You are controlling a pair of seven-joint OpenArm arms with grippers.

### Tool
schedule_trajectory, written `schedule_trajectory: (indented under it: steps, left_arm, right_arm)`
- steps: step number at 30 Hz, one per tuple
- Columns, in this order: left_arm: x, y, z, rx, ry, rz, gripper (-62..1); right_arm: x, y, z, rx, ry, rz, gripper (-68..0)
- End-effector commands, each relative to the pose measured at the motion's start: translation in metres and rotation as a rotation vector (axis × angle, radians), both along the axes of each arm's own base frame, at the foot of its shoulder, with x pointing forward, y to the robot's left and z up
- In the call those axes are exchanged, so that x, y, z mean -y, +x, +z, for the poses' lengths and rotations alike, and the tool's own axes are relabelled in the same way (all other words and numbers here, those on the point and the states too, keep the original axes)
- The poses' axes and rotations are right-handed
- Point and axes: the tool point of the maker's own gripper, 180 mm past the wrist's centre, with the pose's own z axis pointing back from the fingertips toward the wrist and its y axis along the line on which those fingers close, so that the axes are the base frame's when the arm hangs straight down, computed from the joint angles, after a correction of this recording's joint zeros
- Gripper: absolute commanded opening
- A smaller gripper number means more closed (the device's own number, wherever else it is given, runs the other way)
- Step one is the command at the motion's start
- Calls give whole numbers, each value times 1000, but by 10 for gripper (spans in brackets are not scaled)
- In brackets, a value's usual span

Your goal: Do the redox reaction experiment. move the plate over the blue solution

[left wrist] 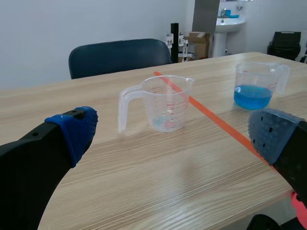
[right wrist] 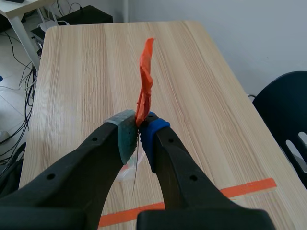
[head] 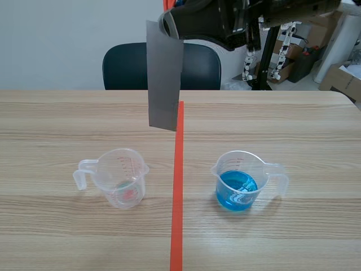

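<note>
Scene view findings: my right claw (head: 169, 25), on the arm raised across the top, is closed on the upper edge of the plate (head: 164, 76), a thin grey sheet hanging almost upright with a slight tilt. The plate is in the air over the table (head: 56, 124). It sits on the left side of the orange tape line (head: 177, 186), and its lower edge shows near the line's far end. It is not over the blue solution. The beaker of blue solution (head: 238, 183) stands on the right side of the line. A second clear beaker (head: 121, 178), with only a reddish trace at its bottom, stands on the left side.

Right wrist view confirms the grip. The pads (right wrist: 127, 139) are pressed nearly together, with the sheet seen edge-on as a thin dark line between them.

Left wrist view: my left claw (left wrist: 172, 139) is spread wide and holds nothing. It sits low over the table, with the near-empty beaker ahead of it.

Assessment of the plate: it appears light, stiff and smooth-faced. A sheet this thin gives the pads very little to bite on. I judge that it could pivot or slide under a quick sideways move.

The present hold at the top edge is the right place. It leaves the lower part free to go toward the liquid and keeps my fingers clear of the beaker rim. The blue beaker looks light and could tip if the hanging edge strikes it.
</note>
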Motion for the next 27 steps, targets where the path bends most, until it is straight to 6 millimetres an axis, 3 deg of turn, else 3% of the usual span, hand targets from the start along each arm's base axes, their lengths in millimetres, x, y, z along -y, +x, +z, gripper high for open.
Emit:
schedule_trajectory:
  steps: [1, 7, 16, 21, 27]
  left_arm:
    - [-3, 4, 8, 26, -11, -27, 14]
    - [-5, 21, 26, 77, -1, -87, 14]
    - [-3, 54, 31, -47, -20, -234, 14]
    - [-9, 60, 38, -73, -38, -296, 14]
    - [-2, 61, 46, -115, -48, -432, 14]
  right_arm:
    - [5, -5, 10, 9, 35, 24, -669]
    - [31, -14, -1, -19, 19, 29, -669]
    - [67, -10, -7, -38, 3, -53, -669]
    - [84, -11, -11, -54, -4, -89, -669]
    - [100, -16, -21, -90, -15, -124, -669]
